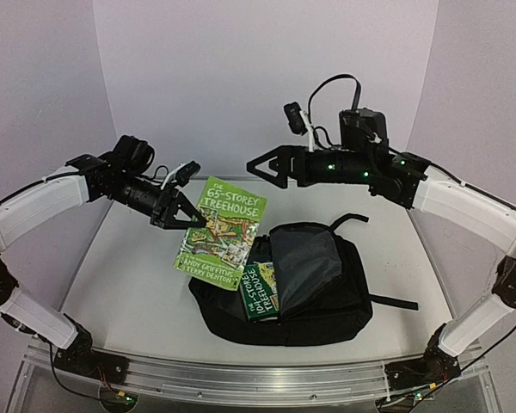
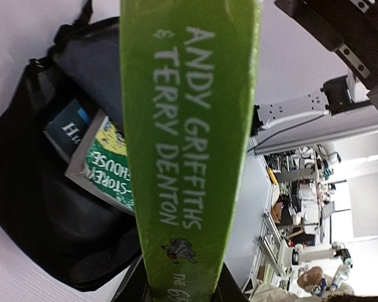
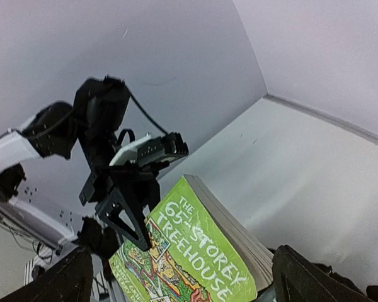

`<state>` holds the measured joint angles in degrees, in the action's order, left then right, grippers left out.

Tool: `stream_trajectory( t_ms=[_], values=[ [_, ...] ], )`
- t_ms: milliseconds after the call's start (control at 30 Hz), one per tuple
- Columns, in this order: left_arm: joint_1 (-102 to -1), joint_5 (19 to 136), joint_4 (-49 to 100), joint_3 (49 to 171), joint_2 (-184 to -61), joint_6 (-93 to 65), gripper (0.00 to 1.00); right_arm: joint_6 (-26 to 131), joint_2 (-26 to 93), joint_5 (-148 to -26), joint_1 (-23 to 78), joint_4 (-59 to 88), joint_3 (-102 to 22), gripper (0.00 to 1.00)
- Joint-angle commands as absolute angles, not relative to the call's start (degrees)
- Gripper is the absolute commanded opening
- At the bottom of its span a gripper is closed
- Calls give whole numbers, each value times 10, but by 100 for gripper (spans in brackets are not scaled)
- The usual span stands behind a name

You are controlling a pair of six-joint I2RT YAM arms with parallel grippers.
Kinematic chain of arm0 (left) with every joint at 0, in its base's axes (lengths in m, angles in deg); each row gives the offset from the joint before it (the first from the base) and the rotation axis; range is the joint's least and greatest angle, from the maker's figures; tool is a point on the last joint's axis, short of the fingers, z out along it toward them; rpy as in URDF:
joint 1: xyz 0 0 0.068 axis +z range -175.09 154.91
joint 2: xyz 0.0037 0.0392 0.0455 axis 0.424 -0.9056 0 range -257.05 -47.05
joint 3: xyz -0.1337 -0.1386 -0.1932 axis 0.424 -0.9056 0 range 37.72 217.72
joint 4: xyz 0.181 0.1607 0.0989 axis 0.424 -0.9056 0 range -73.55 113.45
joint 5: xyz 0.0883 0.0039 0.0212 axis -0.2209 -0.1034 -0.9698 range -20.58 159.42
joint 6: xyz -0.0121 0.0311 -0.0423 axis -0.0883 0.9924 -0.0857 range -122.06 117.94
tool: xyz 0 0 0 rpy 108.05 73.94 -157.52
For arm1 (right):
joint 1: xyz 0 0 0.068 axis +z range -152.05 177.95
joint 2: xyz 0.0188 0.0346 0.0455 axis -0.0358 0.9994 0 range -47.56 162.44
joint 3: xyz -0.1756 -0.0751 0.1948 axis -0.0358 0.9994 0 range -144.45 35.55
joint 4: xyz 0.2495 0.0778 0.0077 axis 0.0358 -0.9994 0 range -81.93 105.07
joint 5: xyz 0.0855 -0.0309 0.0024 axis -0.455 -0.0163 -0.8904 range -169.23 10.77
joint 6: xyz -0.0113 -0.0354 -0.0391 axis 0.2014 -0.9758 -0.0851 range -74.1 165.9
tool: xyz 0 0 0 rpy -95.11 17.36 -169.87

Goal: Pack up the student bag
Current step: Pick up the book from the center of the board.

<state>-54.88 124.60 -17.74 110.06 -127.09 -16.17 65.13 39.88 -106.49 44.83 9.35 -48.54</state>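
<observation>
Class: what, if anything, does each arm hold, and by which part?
The left gripper holds the green book by its spine edge. The right gripper has open jaws, holding nothing.

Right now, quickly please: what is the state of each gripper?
Left gripper: closed on the green book.
Right gripper: open, holding nothing.

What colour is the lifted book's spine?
The spine is bright green with white lettering, clearest in the left wrist view.
</observation>
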Motion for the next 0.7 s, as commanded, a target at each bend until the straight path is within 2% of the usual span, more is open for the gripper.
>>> stream_trajectory(
  t_ms=[0,233,400,567,667],
  values=[
    [-596,1320,-225,1176,-1292,-96,0,567,402,-1154,450,-70,-508,98],
    [-630,1408,-288,1240,-1332,-52,0,533,409,-1198,450,-125,-513,97],
    [-640,1431,-404,1292,-1370,26,0,525,429,-1275,450,-124,-527,93],
    [-644,1431,-485,1327,-1402,82,0,525,453,-1363,450,-122,-549,78],
    [-644,1422,-510,1343,-1414,105,0,524,462,-1402,450,-121,-552,63]
  ],
)
